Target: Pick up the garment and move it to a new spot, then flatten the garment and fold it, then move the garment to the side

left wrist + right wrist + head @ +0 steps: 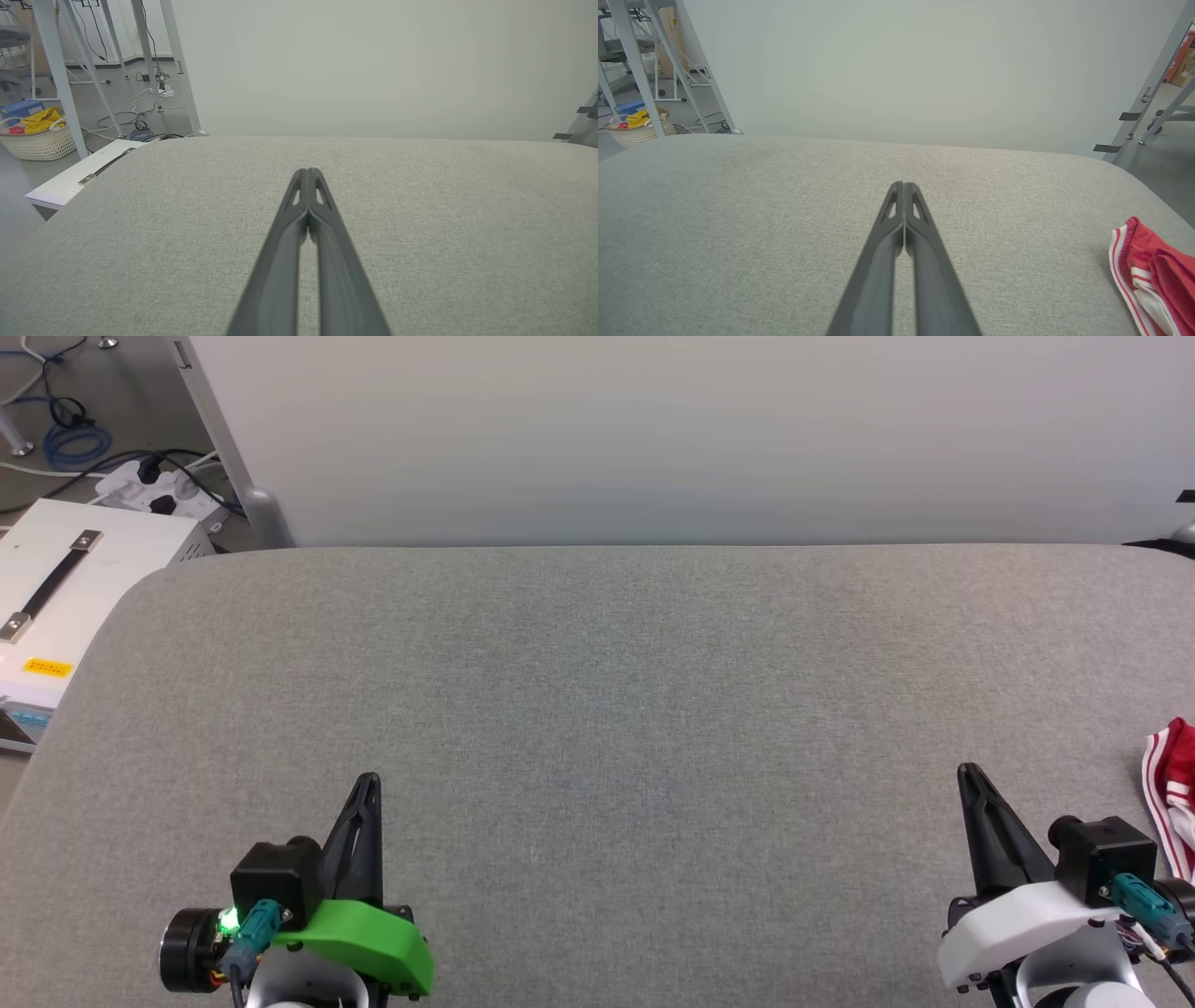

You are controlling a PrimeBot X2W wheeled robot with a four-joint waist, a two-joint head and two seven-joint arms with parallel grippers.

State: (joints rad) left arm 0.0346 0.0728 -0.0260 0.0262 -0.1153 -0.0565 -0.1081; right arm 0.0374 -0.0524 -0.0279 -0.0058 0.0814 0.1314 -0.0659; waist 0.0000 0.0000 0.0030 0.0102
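The garment (pixel 1173 793), red with red-and-white striped trim, lies bunched at the right edge of the grey table (pixel 616 691), cut off by the picture's border. It shows again at the lower right of the right wrist view, garment (pixel 1153 275). My right gripper (pixel 968 771) is shut and empty, a short way left of the garment, right gripper (pixel 903 185). At the lower left my left gripper (pixel 369 778) is shut with nothing in it, far from the garment, left gripper (pixel 308 171).
A pale wall panel (pixel 691 439) stands behind the table's far edge. Left of the table are a white case (pixel 65 588), a power strip and cables (pixel 154 485) on the floor. A basket (pixel 39 137) with yellow cloth sits by metal frame legs.
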